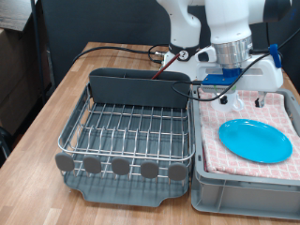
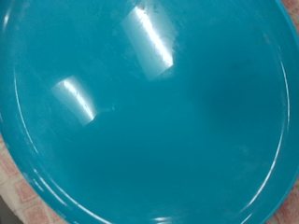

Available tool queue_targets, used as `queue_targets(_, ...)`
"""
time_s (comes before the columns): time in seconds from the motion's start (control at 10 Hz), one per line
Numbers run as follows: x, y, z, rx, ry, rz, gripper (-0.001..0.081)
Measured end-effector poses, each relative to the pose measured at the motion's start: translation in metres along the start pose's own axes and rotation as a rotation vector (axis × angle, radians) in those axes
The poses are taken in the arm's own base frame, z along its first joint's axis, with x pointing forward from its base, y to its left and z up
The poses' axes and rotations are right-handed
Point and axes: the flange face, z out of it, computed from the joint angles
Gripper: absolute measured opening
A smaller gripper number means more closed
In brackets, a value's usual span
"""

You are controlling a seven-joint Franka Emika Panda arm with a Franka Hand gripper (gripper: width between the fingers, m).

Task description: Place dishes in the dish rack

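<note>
Exterior view: Panda arm (image 1: 230, 23) comes down from the top of the frame, upper right, w/ the gripper (image 1: 242, 92) hanging just above the far edge of the grey crate (image 1: 244, 192). Crate sits at lower right, lined w/ pink checked cloth (image 1: 272, 112). Round light-blue plate (image 1: 255, 141) lies flat on that cloth, right of centre in the crate, below and just in front of the gripper. Gripper and plate are apart, no contact visible. Fingers are spread wide apart.

Dish rack (image 1: 131, 131) fills the left-centre of the frame: silver wire grid on a dark grey tray, tall grey back compartment (image 1: 141, 86) along its far side, row of grey round discs (image 1: 120, 166) along the near edge. Nothing seen lying on the wires (plate not yet in the rack). Rack and crate stand side by side, touching or nearly so, on a wooden table (image 1: 37, 108). Black cables (image 1: 122, 49) run across the table behind the rack.

Wrist view: plate (image 2: 159, 121) fills almost the whole frame, glossy teal w/ two bright light reflections; a sliver of checked cloth (image 2: 23, 191) shows at the lower-left corner. No fingers show in this view.
</note>
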Motion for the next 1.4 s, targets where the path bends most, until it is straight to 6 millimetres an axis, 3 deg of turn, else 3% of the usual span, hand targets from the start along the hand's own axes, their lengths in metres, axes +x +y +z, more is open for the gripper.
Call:
queue_targets(0.4,0.010,0.011,0.016,0.003,0.018,0.015,0.0803)
queue_targets(1.4,0.013,0.036,0.042,0.056,0.011,0.005,0.0803)
